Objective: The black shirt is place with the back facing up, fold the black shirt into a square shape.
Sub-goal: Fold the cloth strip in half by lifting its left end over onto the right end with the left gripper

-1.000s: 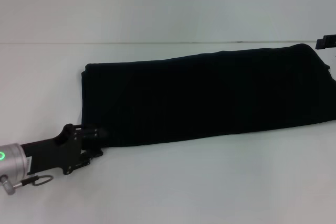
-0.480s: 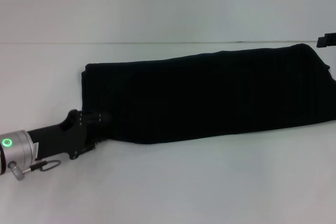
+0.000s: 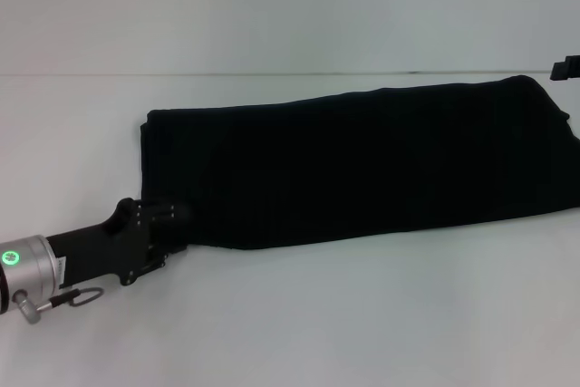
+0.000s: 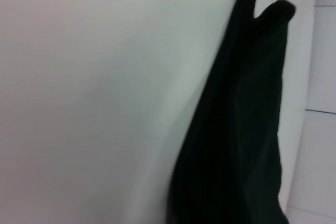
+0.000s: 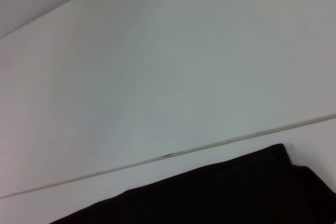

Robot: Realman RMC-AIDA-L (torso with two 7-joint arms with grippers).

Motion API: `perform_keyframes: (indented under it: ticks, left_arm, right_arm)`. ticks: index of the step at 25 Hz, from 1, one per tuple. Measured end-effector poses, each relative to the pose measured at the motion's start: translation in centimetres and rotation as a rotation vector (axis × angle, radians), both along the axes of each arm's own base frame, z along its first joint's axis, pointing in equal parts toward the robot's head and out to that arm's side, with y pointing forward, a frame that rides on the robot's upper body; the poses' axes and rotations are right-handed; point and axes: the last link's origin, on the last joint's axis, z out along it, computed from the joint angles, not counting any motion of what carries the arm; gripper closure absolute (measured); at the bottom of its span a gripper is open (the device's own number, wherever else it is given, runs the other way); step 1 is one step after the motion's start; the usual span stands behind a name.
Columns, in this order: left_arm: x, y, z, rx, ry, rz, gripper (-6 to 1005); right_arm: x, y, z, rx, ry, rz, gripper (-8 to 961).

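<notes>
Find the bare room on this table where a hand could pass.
Bare table runs along the near side of the black shirt; more lies behind it. Crowded at the shirt's near left corner, where the left gripper sits, and its far right corner by the right gripper.

a plain white table (image 3: 299, 314) goes on beyond a thin seam.

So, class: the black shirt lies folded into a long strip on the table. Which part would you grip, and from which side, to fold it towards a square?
Probably the near corner of the black shirt at its left short end, coming in low from the robot's left, where the left gripper is. The strip is long and narrow, so that end likely folds across to shorten it. The right gripper sits at the far right corner.
</notes>
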Motion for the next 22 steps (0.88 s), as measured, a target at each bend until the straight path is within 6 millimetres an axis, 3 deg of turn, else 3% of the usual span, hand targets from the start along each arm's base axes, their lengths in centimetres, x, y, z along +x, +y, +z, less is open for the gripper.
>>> perform_keyframes:
  ticks: [15, 22]
  left_arm:
    - [-0.9, 0.9, 0.7, 0.030, 0.056, 0.046, 493]
    - [-0.3, 1.5, 0.6, 0.038, 0.059, 0.031, 494]
  right_arm:
    - [0.1, -0.3, 0.1, -0.005, 0.003, 0.000, 219]
    - [0.2, -0.3, 0.2, -0.003, 0.012, -0.002, 231]
